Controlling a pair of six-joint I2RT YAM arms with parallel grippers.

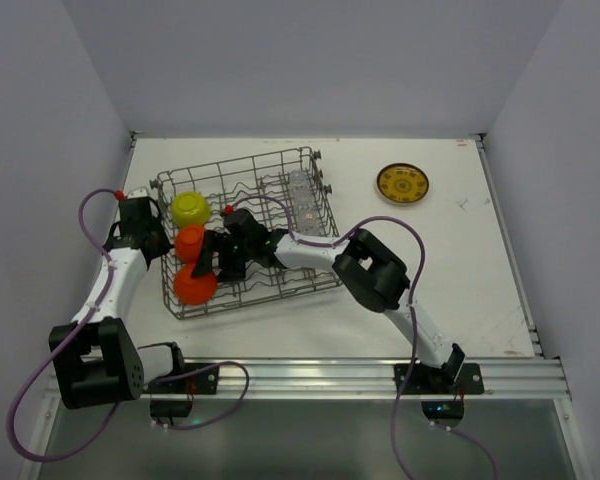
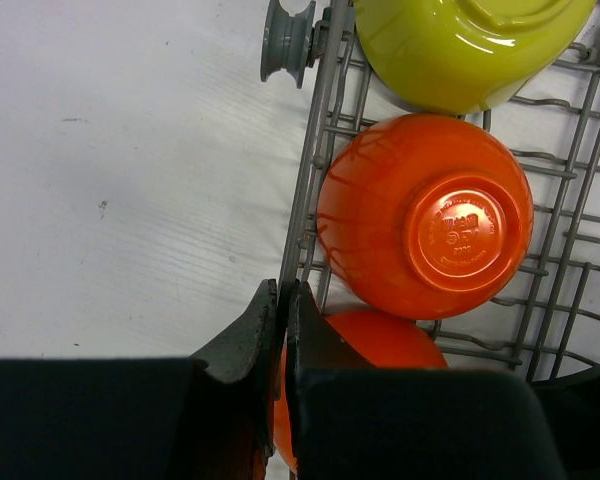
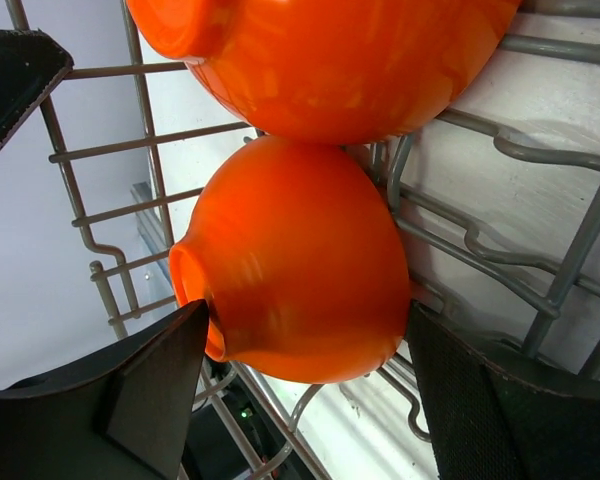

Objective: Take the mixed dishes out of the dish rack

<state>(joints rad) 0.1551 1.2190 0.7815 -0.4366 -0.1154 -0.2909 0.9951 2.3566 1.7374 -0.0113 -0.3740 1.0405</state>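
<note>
One orange bowl sits inverted, base upward.

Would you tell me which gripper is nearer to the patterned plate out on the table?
Right. The right gripper sits inside the dish rack, fingers open around an orange bowl, left of the patterned plate. The left gripper is farther left, at the rack's left rim.
</note>
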